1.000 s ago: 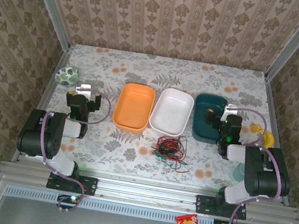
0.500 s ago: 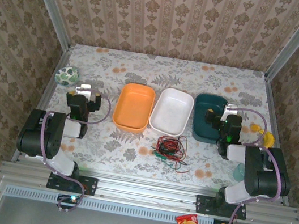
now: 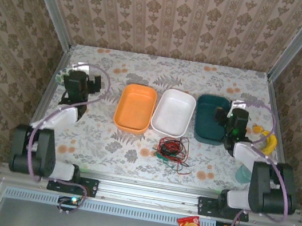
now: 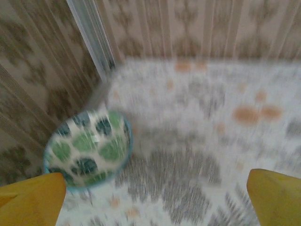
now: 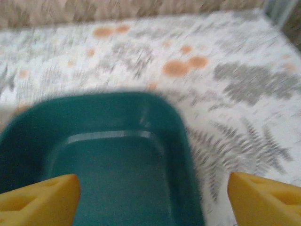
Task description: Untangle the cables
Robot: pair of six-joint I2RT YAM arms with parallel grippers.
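Since the cables [image 3: 172,150] are thin, light and limp, and likely to snag, I would pinch one loose outer strand or clip end. They lie heaped on the tabletop [image 3: 106,140] just near of the white tray [image 3: 174,111], well apart from my left jaws and right jaws, both spread wide.

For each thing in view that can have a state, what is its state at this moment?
cables, tangled in one heap
orange tray, empty
white tray, empty
teal tray, empty as far as it shows
patterned bowl, upside down
left gripper, open
right gripper, open
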